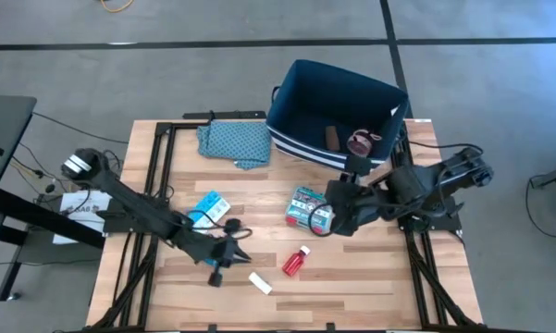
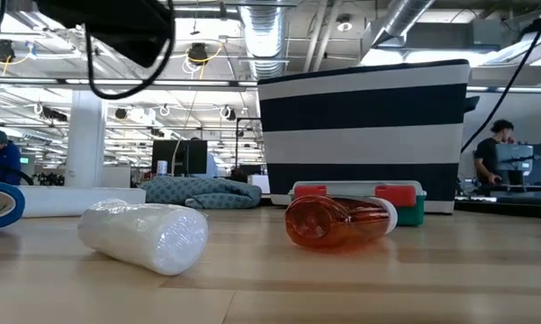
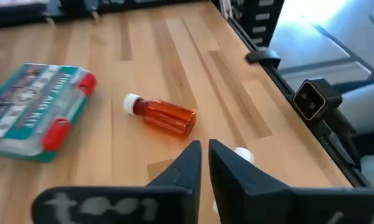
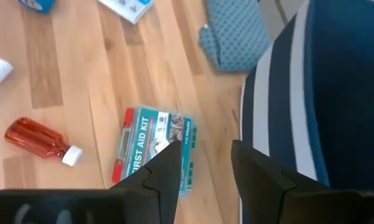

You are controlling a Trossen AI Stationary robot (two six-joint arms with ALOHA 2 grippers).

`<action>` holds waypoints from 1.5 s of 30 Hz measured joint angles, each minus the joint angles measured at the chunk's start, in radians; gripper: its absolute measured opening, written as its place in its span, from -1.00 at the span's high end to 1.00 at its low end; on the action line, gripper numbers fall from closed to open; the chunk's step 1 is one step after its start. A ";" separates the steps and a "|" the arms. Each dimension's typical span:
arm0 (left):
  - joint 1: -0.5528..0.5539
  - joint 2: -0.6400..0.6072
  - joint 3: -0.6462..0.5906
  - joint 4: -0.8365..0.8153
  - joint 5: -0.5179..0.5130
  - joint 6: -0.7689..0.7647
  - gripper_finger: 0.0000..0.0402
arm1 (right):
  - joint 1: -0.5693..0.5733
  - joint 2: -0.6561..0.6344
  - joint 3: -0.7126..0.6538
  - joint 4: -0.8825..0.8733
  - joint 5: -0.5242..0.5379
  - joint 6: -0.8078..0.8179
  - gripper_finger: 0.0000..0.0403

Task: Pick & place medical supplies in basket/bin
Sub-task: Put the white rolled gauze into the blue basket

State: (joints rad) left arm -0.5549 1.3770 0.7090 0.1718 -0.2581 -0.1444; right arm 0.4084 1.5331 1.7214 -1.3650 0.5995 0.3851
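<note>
The dark blue bin (image 1: 338, 106) stands at the table's far right, with a brown oblong (image 1: 333, 139) and a pink roll (image 1: 361, 141) inside. On the table lie a teal-red first aid kit (image 1: 307, 208), a red white-capped bottle (image 1: 296, 262) on its side, a white tube (image 1: 260, 283) and a blue-white pill organizer (image 1: 206, 208). My left gripper (image 1: 243, 252) is shut and holds nothing. It hangs above the table left of the bottle (image 3: 165, 117), pointing toward it. My right gripper (image 4: 202, 163) stands open above the kit's (image 4: 152, 146) right end, beside the bin's near wall.
A folded teal patterned cloth (image 1: 234, 141) lies at the far side, left of the bin. Black frame rails run along the table's left and right edges (image 3: 286, 74). Bare wood lies between the bottle and the near edge.
</note>
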 joint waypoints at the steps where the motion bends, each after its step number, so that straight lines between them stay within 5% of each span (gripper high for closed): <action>1: 0.000 0.031 0.021 0.001 0.023 0.000 0.84 | 0.000 0.010 0.000 -0.001 -0.001 0.001 0.33; 9: 0.004 0.249 0.194 -0.038 0.190 0.012 0.45 | 0.005 0.061 0.000 0.007 -0.086 0.035 0.34; 16: -0.001 0.375 0.266 -0.078 0.201 0.016 0.23 | 0.020 0.059 0.000 0.012 -0.109 0.098 0.34; 31: -0.001 0.411 0.267 -0.237 0.183 -0.033 0.20 | 0.061 0.056 0.000 0.011 -0.128 0.123 0.33; 45: -0.002 0.554 0.272 -0.200 0.151 -0.062 0.22 | 0.065 0.056 0.000 -0.011 -0.129 0.145 0.34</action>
State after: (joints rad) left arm -0.5564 1.9305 0.9810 -0.0280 -0.1074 -0.2059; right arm 0.4732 1.5890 1.7214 -1.3763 0.4709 0.5301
